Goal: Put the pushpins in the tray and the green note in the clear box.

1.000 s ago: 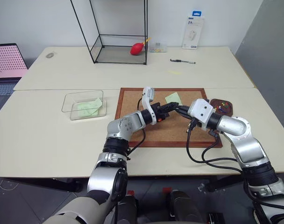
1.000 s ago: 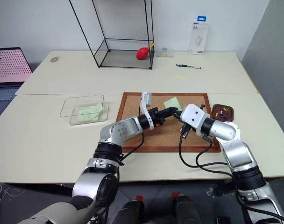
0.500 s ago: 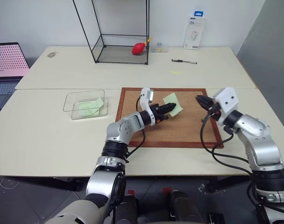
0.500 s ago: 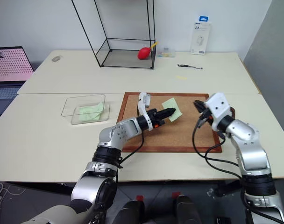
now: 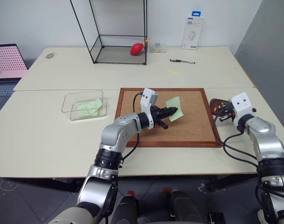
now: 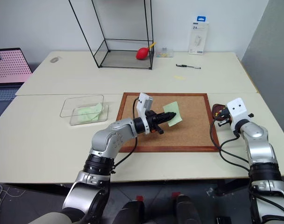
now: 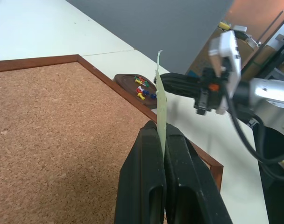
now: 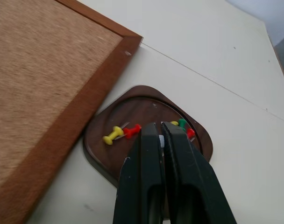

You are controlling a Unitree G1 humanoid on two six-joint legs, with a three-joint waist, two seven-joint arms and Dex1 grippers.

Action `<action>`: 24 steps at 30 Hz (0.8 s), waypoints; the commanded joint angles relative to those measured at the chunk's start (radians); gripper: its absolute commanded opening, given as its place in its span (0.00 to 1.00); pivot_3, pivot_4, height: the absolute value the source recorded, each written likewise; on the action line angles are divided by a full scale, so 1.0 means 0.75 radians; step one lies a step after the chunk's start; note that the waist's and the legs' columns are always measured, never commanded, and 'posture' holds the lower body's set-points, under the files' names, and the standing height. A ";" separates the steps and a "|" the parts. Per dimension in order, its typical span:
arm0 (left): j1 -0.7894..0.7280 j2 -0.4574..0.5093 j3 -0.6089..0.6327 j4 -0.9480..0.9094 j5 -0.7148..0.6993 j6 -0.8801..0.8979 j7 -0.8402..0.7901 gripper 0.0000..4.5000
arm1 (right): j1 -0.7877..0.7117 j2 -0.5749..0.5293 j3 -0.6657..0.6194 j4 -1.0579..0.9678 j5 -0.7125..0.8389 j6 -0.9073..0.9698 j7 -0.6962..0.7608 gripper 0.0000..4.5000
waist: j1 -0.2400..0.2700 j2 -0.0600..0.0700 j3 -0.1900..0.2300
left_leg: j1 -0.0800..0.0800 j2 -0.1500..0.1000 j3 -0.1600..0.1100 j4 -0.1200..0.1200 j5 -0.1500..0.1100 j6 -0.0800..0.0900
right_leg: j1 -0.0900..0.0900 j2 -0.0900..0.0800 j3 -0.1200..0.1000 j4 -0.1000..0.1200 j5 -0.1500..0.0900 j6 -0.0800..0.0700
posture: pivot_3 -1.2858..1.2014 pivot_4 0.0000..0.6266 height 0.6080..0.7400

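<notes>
My left gripper (image 5: 176,111) is shut on the lower edge of the pale green note (image 5: 173,102), holding it on edge above the corkboard (image 5: 165,130); in the left wrist view the green note (image 7: 160,93) rises from between the closed fingers. My right gripper (image 8: 160,127) is shut, just above the dark brown tray (image 8: 132,112) off the board's right edge. I cannot tell whether a pin sits between its tips. Yellow, red and green pushpins (image 8: 111,136) lie in the tray (image 5: 221,102). The clear box (image 5: 81,97) stands left of the board with a green slip inside.
A black wire-frame cube (image 5: 118,32) with a red bulb (image 5: 137,48) stands at the back. A pen (image 5: 181,61), a small yellowish slip (image 5: 174,72) and a white package (image 5: 195,30) lie beyond the board. A laptop (image 5: 6,63) sits at the far left.
My right gripper has swung away from the note, rightward to the tray. My left gripper has rolled, and the note now stands up off the board.
</notes>
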 commanded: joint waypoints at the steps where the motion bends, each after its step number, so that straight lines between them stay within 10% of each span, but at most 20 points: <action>1: -0.006 0.001 -0.006 -0.056 0.003 -0.029 0.006 0.00 | -0.062 0.003 -0.003 0.083 -0.012 -0.056 -0.020 0.11 | 0.000 0.000 0.000 | 0.000 0.000 0.000 0.000 0.000 0.000 | 0.000 0.000 0.000 0.000 0.000 0.000 | 0.52 0.24 1.00; 20: -0.030 0.007 -0.004 -0.028 0.015 -0.053 -0.001 0.00 | -0.077 -0.003 -0.062 0.067 0.035 -0.060 -0.041 0.98 | -0.001 0.000 0.000 | 0.000 0.000 0.000 0.000 0.000 0.000 | 0.000 0.000 0.000 0.000 0.000 0.000 | 0.52 0.24 1.00; 24: -0.048 0.012 0.007 -0.028 0.029 -0.067 0.021 0.00 | -0.065 -0.015 -0.094 -0.015 0.058 -0.079 -0.039 0.99 | -0.001 0.000 0.000 | 0.000 0.000 0.000 0.000 0.000 0.000 | 0.000 0.000 0.000 0.000 0.000 0.000 | 0.52 0.24 1.00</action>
